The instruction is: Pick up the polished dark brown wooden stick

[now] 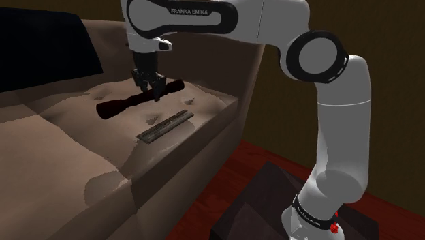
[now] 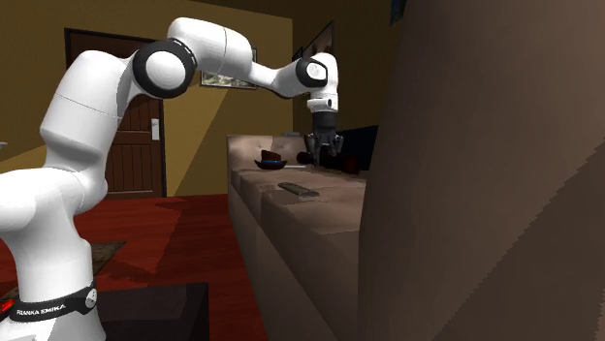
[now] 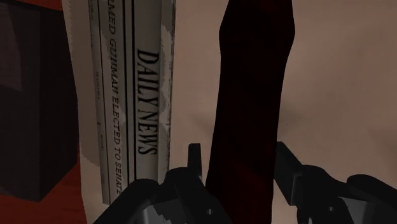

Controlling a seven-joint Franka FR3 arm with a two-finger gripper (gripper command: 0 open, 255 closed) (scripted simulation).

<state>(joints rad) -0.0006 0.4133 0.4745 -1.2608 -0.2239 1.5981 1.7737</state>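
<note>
Stick: a dark brown stick [image 1: 119,106] lies slantwise on the sofa [image 1: 61,157] seat, in the upper middle of the shoulder view, under the arm's hand.
Neighbour: a folded newspaper [image 1: 165,127] sits just below and right of the stick in that view, near it but apart. In the wrist view the newspaper [image 3: 137,95] runs alongside the stick [image 3: 251,83].
Pincer: the gripper [image 1: 153,94] stands upright over the stick, a little right of its middle. In the wrist view the gripper [image 3: 240,167] has one finger on each side of the stick, open wider than its width. They are not both pressed against it: sofa shows between the left finger and the stick.
Step in hand: placing the open fingers around the stick, before closing on it, by my reading.
Doing it well: squeeze firmly before rising, since a polished round stick may roll or slip. Lift straight up and slowly. The hold would be off-centre, so the longer end may sag; watch for tilt.
Watch out: keep the fingers away from the newspaper so it is not dragged along.
</note>
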